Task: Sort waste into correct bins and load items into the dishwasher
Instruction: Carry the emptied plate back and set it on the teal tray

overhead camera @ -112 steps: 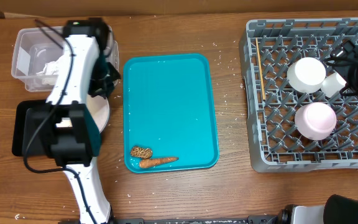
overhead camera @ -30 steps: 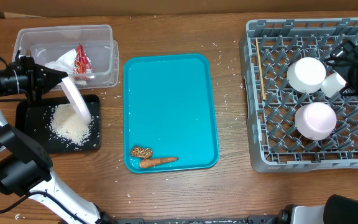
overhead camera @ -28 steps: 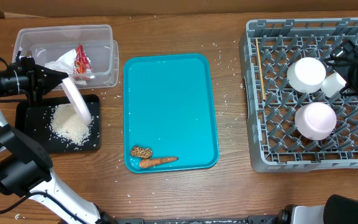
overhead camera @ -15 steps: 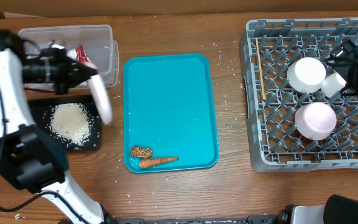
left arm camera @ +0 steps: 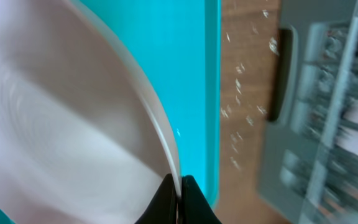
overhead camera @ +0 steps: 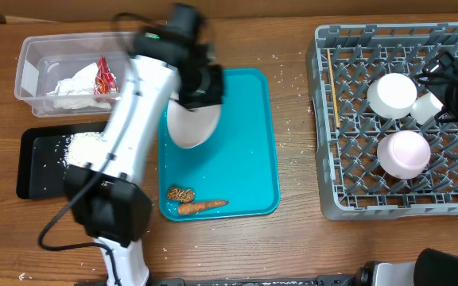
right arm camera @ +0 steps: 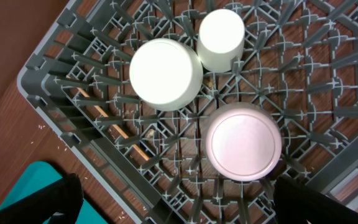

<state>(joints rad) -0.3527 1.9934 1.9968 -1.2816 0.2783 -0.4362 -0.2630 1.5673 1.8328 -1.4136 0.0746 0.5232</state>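
My left gripper (left arm camera: 178, 194) is shut on the rim of the large white plate (overhead camera: 191, 125) and holds it tilted above the teal tray (overhead camera: 245, 119); the plate fills the left wrist view (left arm camera: 61, 130). The grey dish rack (overhead camera: 452, 202) at the right holds a white bowl, a pink bowl, a small cup (overhead camera: 428, 106) and chopsticks (overhead camera: 332, 99). My right gripper (right arm camera: 173, 202) is open above the rack. A carrot (overhead camera: 203, 206) and a brown oval piece (overhead camera: 181, 193) lie on the teal tray. Rice (overhead camera: 82, 143) lies on the black tray (overhead camera: 34, 171). Napkins (overhead camera: 74, 83) and a red-and-white wrapper (overhead camera: 104, 75) lie in the clear tub (overhead camera: 26, 56).
Loose rice grains (overhead camera: 293, 119) are scattered on the wooden table between the teal tray and the rack. The left arm (overhead camera: 133, 135) stretches across the black tray. The rack also shows blurred at the right of the left wrist view (left arm camera: 328, 118).
My left gripper has carried the plate rightward from the black tray to above the teal tray. The rice stays on the black tray. The right arm has not moved.
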